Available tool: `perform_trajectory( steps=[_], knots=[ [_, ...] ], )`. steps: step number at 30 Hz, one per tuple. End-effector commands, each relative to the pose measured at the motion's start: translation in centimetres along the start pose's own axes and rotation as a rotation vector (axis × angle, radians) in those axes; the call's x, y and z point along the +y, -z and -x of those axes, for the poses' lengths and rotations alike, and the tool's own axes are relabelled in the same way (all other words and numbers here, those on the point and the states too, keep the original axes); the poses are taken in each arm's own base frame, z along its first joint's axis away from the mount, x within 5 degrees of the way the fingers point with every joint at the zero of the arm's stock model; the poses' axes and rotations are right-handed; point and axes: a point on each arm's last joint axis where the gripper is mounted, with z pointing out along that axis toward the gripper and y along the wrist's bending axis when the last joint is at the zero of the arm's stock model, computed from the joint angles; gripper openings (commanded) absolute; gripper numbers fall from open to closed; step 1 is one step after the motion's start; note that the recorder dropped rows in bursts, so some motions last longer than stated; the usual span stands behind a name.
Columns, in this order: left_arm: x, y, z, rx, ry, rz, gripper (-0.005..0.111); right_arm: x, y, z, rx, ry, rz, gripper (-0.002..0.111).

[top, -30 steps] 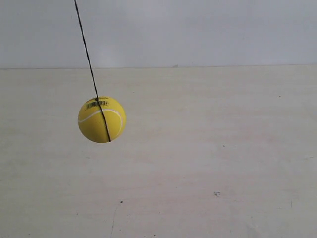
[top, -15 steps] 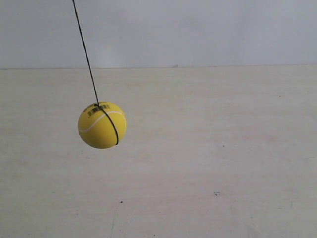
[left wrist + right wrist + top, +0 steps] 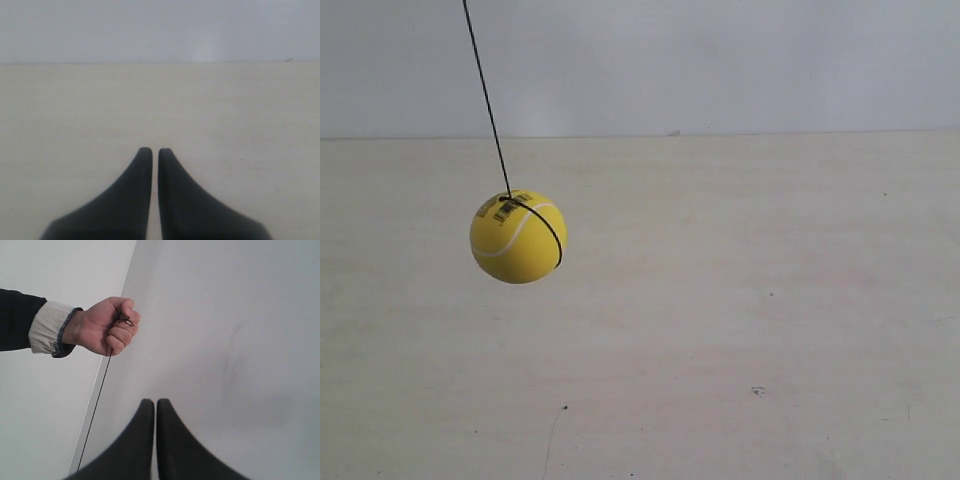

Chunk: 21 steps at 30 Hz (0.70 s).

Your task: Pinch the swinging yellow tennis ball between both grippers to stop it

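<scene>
The yellow tennis ball [image 3: 518, 237], with a white seam and a small black label near its top, hangs in the air on a thin black string [image 3: 485, 97] at the exterior view's left, above the pale table. Neither gripper appears in that view. In the left wrist view my left gripper [image 3: 151, 151] is shut with nothing between its black jaws, over bare table. In the right wrist view my right gripper [image 3: 151, 402] is also shut and empty. The ball shows in neither wrist view.
A person's hand [image 3: 104, 332] in a dark sleeve with a white cuff holds the string's upper end [image 3: 97, 400] in the right wrist view. The pale table [image 3: 740, 320] runs back to a white wall [image 3: 720, 60].
The ball sank a little, then rose and drifted slightly to the left, turning on its string. No gripper has entered the exterior view.
</scene>
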Motion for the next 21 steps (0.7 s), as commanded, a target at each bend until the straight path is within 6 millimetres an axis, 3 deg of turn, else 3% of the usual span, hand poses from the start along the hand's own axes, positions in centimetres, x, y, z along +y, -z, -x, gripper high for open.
perform_trajectory(
  steps=[1, 6, 9, 14, 21],
  knots=[
    [0.0, 0.0, 0.0, -0.007, -0.006, 0.002, 0.005, 0.0, 0.1, 0.2, -0.007, -0.003, -0.002, 0.0],
    [0.0, 0.0, 0.0, -0.007, -0.006, 0.002, 0.005, 0.0, 0.5, 0.2, -0.025, -0.054, -0.034, 0.0],
    [0.0, 0.0, 0.0, -0.007, -0.006, 0.002, 0.005, 0.1, 1.7, 0.0, -0.081, -0.196, -0.098, 0.0],
    [0.0, 0.0, 0.0, -0.007, -0.006, 0.002, 0.005, -0.1, 2.2, -2.1, -0.102, -0.412, -0.22, 0.0],
    [0.0, 0.0, 0.0, -0.007, -0.006, 0.002, 0.005, -0.5, 2.6, -5.2, -0.058, -0.484, -0.347, 0.0]
  ],
)
